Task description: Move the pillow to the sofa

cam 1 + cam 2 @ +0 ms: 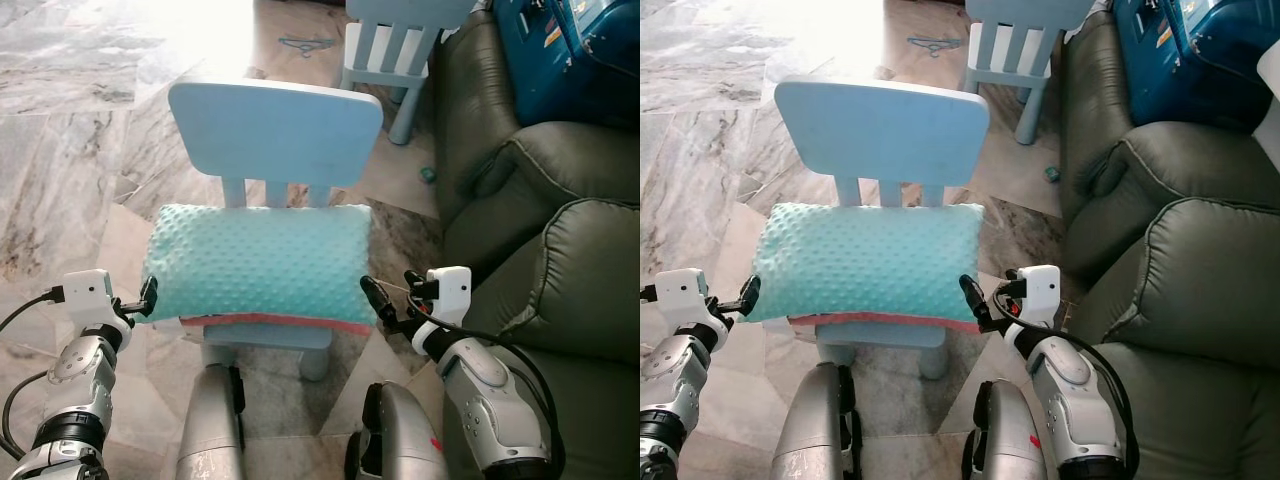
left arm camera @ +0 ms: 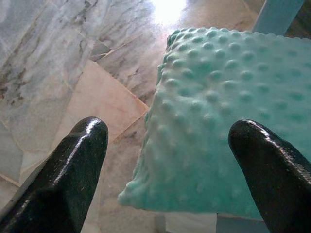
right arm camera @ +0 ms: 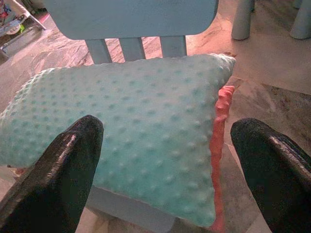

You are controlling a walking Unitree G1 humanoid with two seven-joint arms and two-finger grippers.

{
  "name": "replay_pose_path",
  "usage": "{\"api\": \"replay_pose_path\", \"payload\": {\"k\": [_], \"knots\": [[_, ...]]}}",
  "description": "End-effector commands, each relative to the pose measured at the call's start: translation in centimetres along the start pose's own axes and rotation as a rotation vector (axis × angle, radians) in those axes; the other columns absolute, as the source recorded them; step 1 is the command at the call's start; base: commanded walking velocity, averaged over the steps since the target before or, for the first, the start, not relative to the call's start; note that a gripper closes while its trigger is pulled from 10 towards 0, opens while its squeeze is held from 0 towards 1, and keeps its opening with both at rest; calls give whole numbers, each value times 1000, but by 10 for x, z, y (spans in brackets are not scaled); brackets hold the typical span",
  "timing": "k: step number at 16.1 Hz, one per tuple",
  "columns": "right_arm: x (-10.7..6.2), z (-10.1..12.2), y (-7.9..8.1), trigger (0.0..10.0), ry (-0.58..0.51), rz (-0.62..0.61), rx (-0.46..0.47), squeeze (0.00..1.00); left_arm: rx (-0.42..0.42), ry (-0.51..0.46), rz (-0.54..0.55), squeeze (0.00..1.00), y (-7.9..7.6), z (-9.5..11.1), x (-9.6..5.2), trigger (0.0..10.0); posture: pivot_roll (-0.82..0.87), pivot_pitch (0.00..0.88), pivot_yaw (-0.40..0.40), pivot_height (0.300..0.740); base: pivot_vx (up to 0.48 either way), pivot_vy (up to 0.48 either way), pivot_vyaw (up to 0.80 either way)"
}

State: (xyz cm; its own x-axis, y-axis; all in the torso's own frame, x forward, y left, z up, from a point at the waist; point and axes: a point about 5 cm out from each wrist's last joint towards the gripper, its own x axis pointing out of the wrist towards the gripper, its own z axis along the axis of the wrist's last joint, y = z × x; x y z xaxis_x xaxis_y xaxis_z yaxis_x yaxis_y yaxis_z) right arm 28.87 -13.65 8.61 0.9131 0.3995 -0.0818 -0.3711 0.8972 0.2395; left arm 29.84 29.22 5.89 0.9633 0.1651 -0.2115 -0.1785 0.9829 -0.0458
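Now the pillow [image 1: 258,265] lies between the open left hand [image 1: 150,297] and open right hand [image 1: 373,297].

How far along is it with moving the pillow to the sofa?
Early. The pillow lies on the blue chair. The left gripper and right gripper, jaws open, flank its ends. Gripping, lifting and carrying to the sofa remain.

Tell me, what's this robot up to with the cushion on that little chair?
It is reaching for a mint-green dotted pillow that lies on the seat of a small pale blue chair. The left gripper is at the pillow's left end and the right gripper at its right end, both with fingers open, so nothing is gripped yet. The dark green leather sofa stands just to the robot's right.
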Motion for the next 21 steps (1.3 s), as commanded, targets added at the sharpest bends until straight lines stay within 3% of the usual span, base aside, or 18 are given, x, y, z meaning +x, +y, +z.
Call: {"api": "replay_pose_path", "payload": {"k": [1,4,12,21], "knots": [[-3,0,-3,10000,2,-19,2,0,6,11,0,0,3,-3,-3,10000,-49,201,-41,613,0,0,0],[-4,0,-2,10000,-1,-18,5,0,15,6,0,0,5,1,-1,10000,-49,204,-37,605,0,0,0],[-2,-2,1,10000,3,-9,10,0,23,14,-5,0,5,0,-2,10000,-46,201,-36,517,0,0,0],[-2,0,-5,10000,-4,-27,-4,0,30,10,4,0,5,2,0,10000,-47,197,-38,513,0,0,0]]}}
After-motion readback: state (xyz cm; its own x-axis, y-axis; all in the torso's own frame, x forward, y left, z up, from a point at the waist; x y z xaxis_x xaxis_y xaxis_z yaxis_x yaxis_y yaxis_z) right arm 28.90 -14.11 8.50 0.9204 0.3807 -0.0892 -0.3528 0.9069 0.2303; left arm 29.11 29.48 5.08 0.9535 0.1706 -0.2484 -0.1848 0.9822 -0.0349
